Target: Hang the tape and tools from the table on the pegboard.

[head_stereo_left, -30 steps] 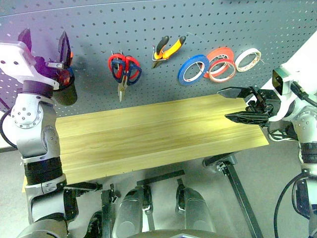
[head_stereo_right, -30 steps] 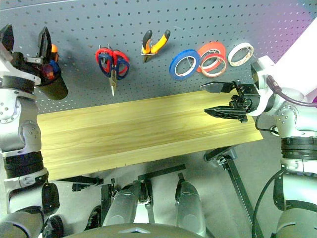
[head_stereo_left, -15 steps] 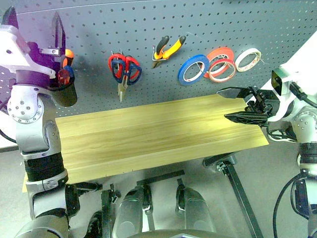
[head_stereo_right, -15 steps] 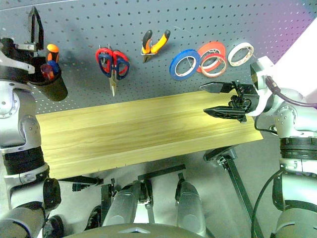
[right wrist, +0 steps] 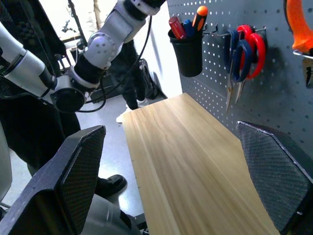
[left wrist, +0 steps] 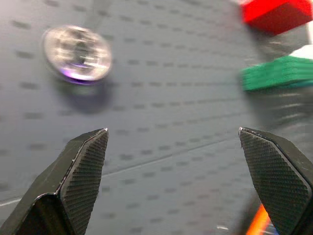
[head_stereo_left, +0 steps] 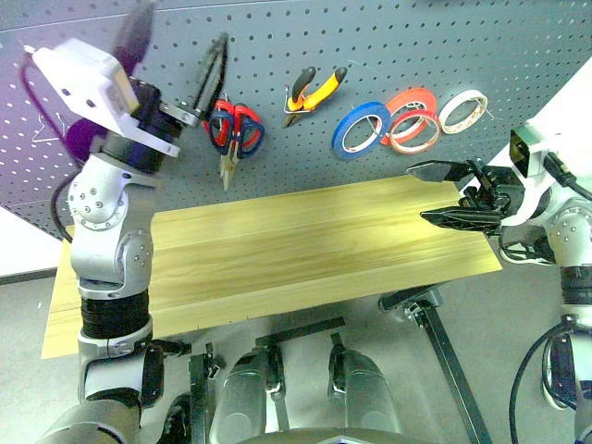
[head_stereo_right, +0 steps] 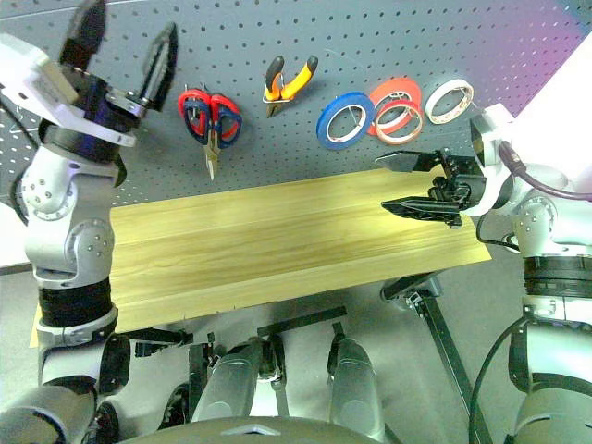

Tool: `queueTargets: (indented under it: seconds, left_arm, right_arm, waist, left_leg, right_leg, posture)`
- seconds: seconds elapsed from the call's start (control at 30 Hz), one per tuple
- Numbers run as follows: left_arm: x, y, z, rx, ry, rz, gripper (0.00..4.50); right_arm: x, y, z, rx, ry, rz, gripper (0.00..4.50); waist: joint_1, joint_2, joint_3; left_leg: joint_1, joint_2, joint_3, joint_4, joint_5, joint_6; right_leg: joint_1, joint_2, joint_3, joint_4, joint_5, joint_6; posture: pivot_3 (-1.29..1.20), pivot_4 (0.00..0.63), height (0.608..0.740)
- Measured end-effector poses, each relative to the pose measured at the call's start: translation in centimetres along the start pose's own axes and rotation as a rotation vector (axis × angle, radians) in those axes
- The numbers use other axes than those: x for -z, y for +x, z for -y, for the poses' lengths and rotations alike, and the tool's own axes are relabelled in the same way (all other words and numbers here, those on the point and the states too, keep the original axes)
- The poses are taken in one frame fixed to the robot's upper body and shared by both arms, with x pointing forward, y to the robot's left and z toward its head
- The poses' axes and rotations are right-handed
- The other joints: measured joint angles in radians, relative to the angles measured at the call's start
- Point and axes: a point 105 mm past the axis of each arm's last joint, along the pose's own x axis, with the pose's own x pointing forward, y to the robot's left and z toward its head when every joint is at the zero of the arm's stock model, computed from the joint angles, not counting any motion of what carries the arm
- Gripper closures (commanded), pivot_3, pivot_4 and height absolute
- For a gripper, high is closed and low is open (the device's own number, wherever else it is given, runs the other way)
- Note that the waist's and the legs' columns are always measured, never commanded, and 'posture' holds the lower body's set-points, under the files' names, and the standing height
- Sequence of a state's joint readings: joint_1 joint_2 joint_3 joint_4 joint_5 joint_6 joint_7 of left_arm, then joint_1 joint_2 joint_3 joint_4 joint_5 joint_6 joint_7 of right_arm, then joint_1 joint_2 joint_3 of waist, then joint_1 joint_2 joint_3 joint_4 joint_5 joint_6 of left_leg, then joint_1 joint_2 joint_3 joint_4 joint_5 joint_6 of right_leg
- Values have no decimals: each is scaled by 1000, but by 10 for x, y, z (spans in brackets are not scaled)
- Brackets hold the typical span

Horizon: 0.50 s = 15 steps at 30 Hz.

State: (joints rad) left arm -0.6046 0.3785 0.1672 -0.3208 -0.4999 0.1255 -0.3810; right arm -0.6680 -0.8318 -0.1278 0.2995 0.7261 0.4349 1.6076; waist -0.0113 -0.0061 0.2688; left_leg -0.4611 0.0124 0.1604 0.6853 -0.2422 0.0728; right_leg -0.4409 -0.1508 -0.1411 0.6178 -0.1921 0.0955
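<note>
The table (head_stereo_left: 277, 250) is bare wood. On the pegboard (head_stereo_left: 388, 46) hang the dark-blue-handled scissors (head_stereo_left: 252, 139) beside a red-handled pair, the orange-and-black pliers (head_stereo_left: 314, 91) and the thin pale-red tape (head_stereo_left: 414, 132). In the right wrist view the screwdriver (right wrist: 199, 15) stands orange end up in a black cup (right wrist: 186, 49). My left gripper (head_stereo_left: 176, 55) is raised against the board just left of the scissors, open and empty. My right gripper (head_stereo_left: 437, 194) hovers open and empty over the table's right end, pointing left.
A blue roll (head_stereo_left: 361, 129), a thick red roll (head_stereo_left: 410, 100) and a cream roll (head_stereo_left: 462, 111) also hang on the board. In the left wrist view a shiny metal disc (left wrist: 76, 54) sits on the board, with red and green blocks (left wrist: 279, 73) to one side.
My left arm has swung right along the pegboard, away from the black cup towards the scissors, turning as it went. The right arm has stayed still.
</note>
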Motion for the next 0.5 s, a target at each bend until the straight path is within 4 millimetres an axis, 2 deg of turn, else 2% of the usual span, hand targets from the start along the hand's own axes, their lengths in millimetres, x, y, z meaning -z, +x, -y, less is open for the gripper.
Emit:
queueTargets:
  seconds: [0.17, 0.23, 0.4, 0.5]
  left_arm:
    - [33, -13, 22, 86, -197, -125, 27]
    - [52, -23, 32, 116, -273, -217, 27]
    - [78, -49, 53, 205, -365, -359, 27]
    - [100, -74, 64, 215, -509, -481, 27]
  right_arm:
    - [1, -1, -2, -2, -1, 3, 0]
    - [3, -3, -4, 1, 6, 3, 0]
    - [3, -3, -7, -5, 2, 3, 0]
    - [6, -5, -10, -2, 8, 2, 0]
  waist:
    - [-2, 0, 0]
    - [-3, 0, 0]
    - [-3, 1, -2]
    - [-3, 1, -3]
  left_leg:
    - [0, 0, 0, 1, 0, 0]
    - [0, 0, 0, 1, 0, 0]
    - [0, 0, 0, 1, 0, 0]
    - [0, 0, -1, 1, -1, -2]
  right_leg:
    - [0, 0, 0, 1, 0, 0]
    - [0, 0, 0, 1, 0, 0]
    - [0, 0, 0, 0, 0, 0]
    - [0, 0, 0, 1, 0, 0]
  posture:
    - [-56, 181, 723]
    - [-59, 180, 723]
    - [-66, 177, 723]
    - [-67, 176, 723]
